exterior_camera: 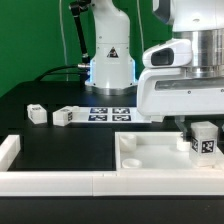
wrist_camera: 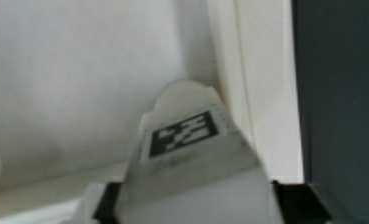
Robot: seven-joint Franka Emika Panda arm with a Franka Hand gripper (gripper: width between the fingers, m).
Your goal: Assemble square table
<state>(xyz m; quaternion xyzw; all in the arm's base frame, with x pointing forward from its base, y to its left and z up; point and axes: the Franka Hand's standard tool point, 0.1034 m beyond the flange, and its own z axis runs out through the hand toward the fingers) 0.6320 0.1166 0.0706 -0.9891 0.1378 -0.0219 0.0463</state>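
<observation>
The white square table top point(exterior_camera: 150, 158) lies at the front of the black table, towards the exterior view's right. My gripper point(exterior_camera: 203, 128) hangs over its right part, closing on a white tagged leg point(exterior_camera: 205, 141) that stands upright on or just above the top. In the wrist view the leg point(wrist_camera: 190, 150) runs between my dark fingers point(wrist_camera: 110, 200), its tag facing the camera, with the top's flat white surface point(wrist_camera: 74, 80) and raised rim point(wrist_camera: 252, 80) beyond it. Two more tagged legs point(exterior_camera: 36, 113) point(exterior_camera: 67, 116) lie on the table at the left.
The marker board point(exterior_camera: 110, 113) lies flat at the back middle, in front of the robot base point(exterior_camera: 110, 60). Low white border walls point(exterior_camera: 50, 180) run along the front edge and the front left corner point(exterior_camera: 8, 150).
</observation>
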